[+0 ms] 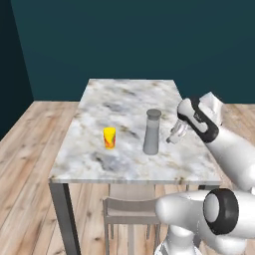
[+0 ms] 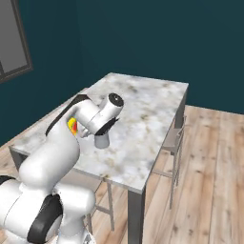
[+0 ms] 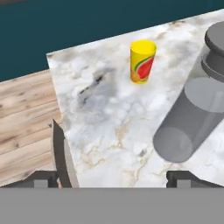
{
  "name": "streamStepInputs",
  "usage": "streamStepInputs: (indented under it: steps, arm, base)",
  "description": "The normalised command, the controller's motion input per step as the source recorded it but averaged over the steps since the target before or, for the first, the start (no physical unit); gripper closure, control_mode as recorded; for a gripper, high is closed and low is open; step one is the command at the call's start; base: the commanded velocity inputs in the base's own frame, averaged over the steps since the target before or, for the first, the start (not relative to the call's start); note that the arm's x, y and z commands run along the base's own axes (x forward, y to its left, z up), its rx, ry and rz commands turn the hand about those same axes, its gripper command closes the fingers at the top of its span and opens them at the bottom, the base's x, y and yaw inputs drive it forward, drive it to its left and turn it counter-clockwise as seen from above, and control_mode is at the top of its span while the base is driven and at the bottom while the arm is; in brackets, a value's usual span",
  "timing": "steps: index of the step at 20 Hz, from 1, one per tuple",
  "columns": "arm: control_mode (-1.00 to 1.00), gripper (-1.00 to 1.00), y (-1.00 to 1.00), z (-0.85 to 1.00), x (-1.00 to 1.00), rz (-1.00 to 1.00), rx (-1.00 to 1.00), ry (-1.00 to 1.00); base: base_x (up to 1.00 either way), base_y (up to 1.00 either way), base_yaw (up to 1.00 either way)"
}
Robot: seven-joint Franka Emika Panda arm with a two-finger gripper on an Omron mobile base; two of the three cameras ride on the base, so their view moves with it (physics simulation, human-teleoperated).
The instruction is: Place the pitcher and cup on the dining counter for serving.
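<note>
Marble dining counter [image 1: 164, 167] against a dark teal wall, both serving items already standing on it.

You can see the pitcher [image 1: 152, 132] upright near the middle of the top, and the cup [image 1: 109, 137] upright well apart from it, on the side away from the arm. The gripper [image 1: 174, 134] hangs just beside the pitcher, not touching it, fingers spread wide with nothing between them; in the hand view the tips sit far apart at the bottom. By my reading, both placements look done and only pulling the arm clear remains for you. No readable writing or brand anywhere: the cup bears only a red-orange mark, perhaps a fruit picture, without letters.
</note>
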Motion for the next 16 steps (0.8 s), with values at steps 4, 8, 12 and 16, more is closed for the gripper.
streamStepInputs:
  steps: [4, 8, 12, 16]
  arm:
    - [-1.00, -1.00, 0.00, 0.02, -1.00, 0.00, 0.00, -0.17]
    - [-1.00, -1.00, 0.00, 0.21, -1.00, -0.01, 0.00, -0.24]
    - [-1.00, -1.00, -0.01, 0.44, -1.00, -0.03, 0.00, -0.23]
    - [-1.00, -1.00, 0.00, 0.72, -1.00, -0.07, 0.00, -0.15]
  base:
    - [0.00, 0.00, 0.00]
    - [0.00, 0.00, 0.00]
    - [0.00, 0.00, 0.00]
    - [0.00, 0.00, 0.00]
